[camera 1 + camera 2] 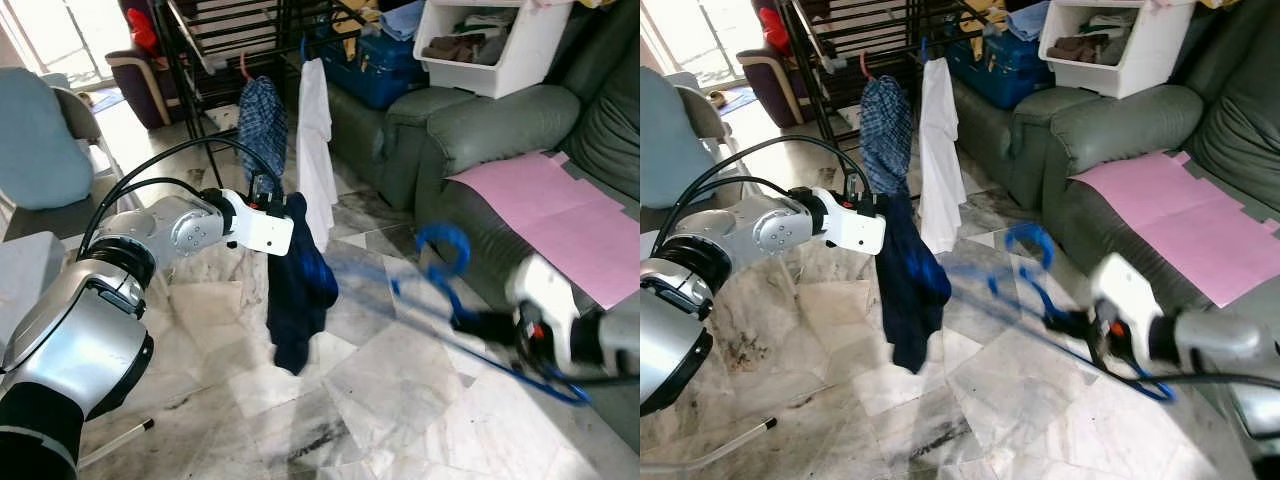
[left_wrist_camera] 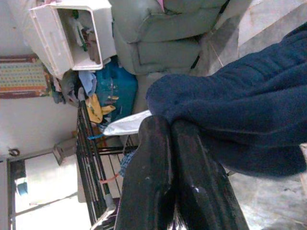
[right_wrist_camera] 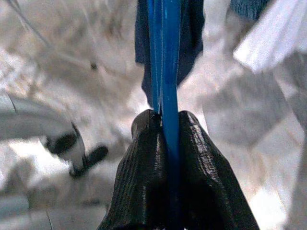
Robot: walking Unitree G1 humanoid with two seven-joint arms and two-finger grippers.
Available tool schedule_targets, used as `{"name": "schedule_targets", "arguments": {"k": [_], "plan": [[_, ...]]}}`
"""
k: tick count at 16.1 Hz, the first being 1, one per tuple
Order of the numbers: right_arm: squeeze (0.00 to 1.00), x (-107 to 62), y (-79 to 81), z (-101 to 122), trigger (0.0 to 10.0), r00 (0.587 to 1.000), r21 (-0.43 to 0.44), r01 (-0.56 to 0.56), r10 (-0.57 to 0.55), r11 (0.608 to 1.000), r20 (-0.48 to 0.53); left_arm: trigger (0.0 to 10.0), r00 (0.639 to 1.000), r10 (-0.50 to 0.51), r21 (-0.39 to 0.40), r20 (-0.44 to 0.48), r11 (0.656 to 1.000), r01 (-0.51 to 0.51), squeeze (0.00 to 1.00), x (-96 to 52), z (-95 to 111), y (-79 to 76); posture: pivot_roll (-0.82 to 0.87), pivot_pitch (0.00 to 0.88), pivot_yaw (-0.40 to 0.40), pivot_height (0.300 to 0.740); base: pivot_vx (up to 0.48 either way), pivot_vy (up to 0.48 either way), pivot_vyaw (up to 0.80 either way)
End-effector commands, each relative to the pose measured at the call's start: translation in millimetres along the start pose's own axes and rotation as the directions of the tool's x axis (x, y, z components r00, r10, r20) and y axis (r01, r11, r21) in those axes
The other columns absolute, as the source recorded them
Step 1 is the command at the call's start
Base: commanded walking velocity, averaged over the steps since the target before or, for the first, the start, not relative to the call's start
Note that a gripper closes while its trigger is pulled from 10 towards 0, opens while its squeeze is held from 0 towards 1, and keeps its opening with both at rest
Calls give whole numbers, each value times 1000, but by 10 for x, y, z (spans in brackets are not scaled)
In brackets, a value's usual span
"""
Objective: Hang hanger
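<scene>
Marble floor [image 1: 400,400] fills the lower frame, with a green sofa [image 1: 480,130] at the upper right carrying a pink sheet [image 1: 560,215] and a white bin [image 1: 495,45]. At top centre stands a dark drying rack [image 1: 230,30], and below it a checked garment [image 1: 262,125] and a white shirt [image 1: 316,150] hang.

At centre left, the left gripper [image 2: 168,143] has its fingers pressed together on the top edge of a navy garment [image 1: 300,285], which dangles limp above the floor. At lower right, the right gripper [image 3: 165,125] is clamped on the bar of a blue hanger [image 1: 445,275], blurred, its hook upward at centre right, just beside the navy garment and apart from the rack.

The step in hand looks like bringing the hanger to the garment before anything goes on the rack. To do it well, I'd keep the cloth held high and steady, then slide one hanger shoulder into the opening slowly, watching that the fabric doesn't bunch or slip off the far end
</scene>
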State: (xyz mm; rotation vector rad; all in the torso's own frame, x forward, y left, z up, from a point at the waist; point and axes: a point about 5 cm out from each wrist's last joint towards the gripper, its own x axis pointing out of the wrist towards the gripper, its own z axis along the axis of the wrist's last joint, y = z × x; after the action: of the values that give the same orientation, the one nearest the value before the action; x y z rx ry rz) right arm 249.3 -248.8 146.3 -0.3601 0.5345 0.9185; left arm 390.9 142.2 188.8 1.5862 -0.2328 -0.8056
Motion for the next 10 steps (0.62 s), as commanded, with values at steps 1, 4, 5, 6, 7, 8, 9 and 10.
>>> {"name": "schedule_targets", "arguments": {"k": [1,4,5,6,7,8,9,10], "plan": [[0,-52,-128,-76,10000,994,-68,83,-87,994,-68,10000,999,39,-9,4,999,-39,0,-34,-24,78,-129,0,82,740,0,0,0],[0,-118,-319,28,10000,974,-107,226,-228,968,-8,10000,999,26,-4,35,1000,-26,0,-18,21,35,-130,0,81,740,0,0,0],[0,-124,-335,59,10000,971,-113,239,-240,965,7,10000,999,24,-5,39,1000,-24,0,-15,27,29,-130,0,81,740,0,0,0],[0,-132,-376,109,10000,963,-121,270,-268,955,36,10000,998,24,-6,54,1000,-24,0,-8,48,24,-134,0,80,740,0,0,0],[0,-119,-378,124,10000,962,-118,271,-267,955,48,10000,997,27,-11,66,1000,-27,0,-2,67,28,-134,0,80,740,0,0,0],[0,-119,-378,124,10000,962,-118,271,-267,955,48,10000,997,27,-11,66,1000,-27,0,-2,67,28,-134,0,80,740,0,0,0],[0,-63,-340,130,10000,969,-101,242,-237,965,65,10000,994,43,-26,101,999,-41,0,16,121,45,-134,0,80,740,0,0,0],[0,15,-245,128,10000,983,-80,174,-168,981,77,10000,987,73,-41,145,997,-68,0,40,194,76,-128,0,77,740,0,0,0]]}}
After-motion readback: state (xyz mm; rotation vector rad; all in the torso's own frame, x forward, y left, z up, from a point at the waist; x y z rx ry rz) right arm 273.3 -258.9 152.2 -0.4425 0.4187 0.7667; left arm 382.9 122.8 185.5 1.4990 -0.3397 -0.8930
